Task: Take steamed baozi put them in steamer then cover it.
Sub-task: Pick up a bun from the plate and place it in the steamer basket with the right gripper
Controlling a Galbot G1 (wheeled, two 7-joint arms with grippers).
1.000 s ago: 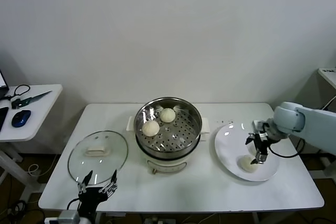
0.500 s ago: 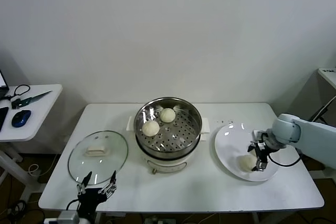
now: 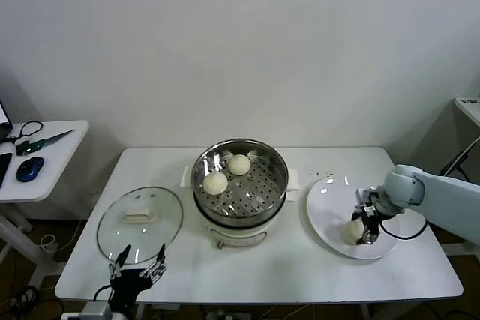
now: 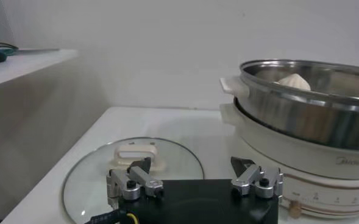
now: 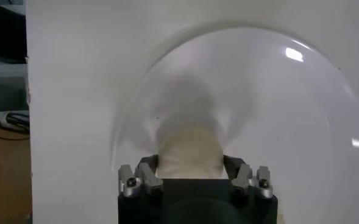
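On the far left a side table [image 3: 45, 157] carries a blue mouse [image 3: 29, 169] and scissors [image 3: 41, 141]. At the main table's [image 3: 255, 271] seven o'clock corner the left gripper [image 3: 138, 268] waits parked with its fingers apart, holding nothing; the cover [image 3: 140, 222] lies flat at its twelve o'clock, just beyond the fingertips, handle up. To the cover's three o'clock stands the steamer [image 3: 240, 177], uncovered, with two steamed baozi resting on its perforated tray: one [image 3: 215, 183] toward nine o'clock of the pot, the other [image 3: 239, 165] toward eleven o'clock, near each other but apart. At the steamer's three o'clock sits a white plate [image 3: 330, 204]. A third baozi [image 3: 352, 231] lies on it toward five o'clock of the plate. The right gripper [image 3: 368, 228] is down on the plate, its fingers straddling that bun; the right wrist view shows the baozi [image 5: 189, 153] between the two fingers [image 5: 147, 173], which sit against its sides. Nothing stands between plate and steamer.
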